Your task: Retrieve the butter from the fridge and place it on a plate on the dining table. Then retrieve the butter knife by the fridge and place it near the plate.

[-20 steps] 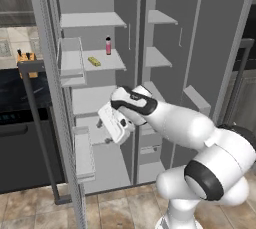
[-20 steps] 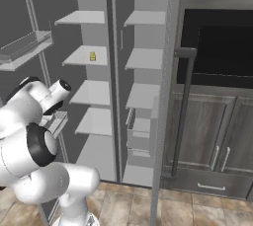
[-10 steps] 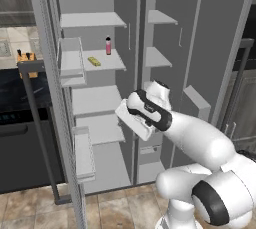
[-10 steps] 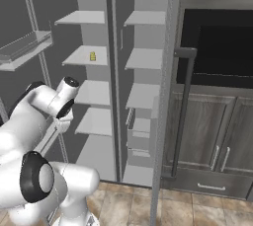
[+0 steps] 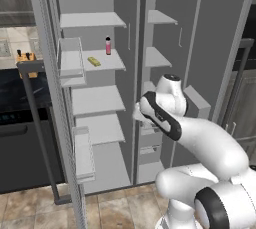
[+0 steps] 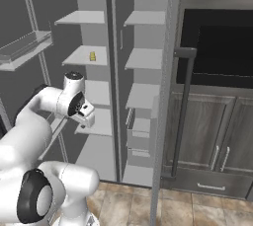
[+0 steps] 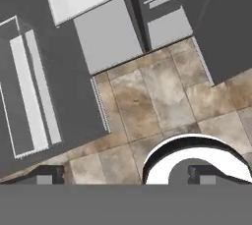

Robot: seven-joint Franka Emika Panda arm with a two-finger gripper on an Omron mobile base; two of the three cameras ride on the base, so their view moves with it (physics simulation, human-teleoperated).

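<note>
Your gripper [image 7: 123, 175] hangs wide and empty over the floor; the butter [image 5: 94, 62] lies mid-shelf in the fridge [image 5: 165, 33].

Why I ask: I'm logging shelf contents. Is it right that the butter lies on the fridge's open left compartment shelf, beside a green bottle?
Not quite: the bottle beside the butter is pink, not green, as the left base view shows. The rest holds: the butter lies on a shelf in the fridge's open left compartment.
</note>
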